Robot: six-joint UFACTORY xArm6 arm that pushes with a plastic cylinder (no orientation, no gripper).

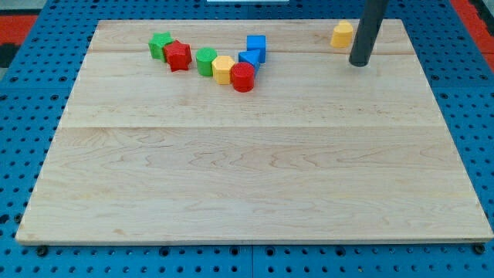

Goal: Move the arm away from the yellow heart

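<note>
The yellow heart (342,34) lies near the board's top edge, right of the middle. My tip (359,63) rests on the board just below and to the right of it, a small gap apart. The dark rod rises from the tip to the view's top, passing right beside the heart's right side.
A cluster lies at the upper left of the wooden board (255,185): a green block (160,45), a red block (178,55), a green cylinder (205,61), a yellow block (223,69), a red cylinder (242,76) and two blue blocks (256,46) (248,59). Blue pegboard surrounds the board.
</note>
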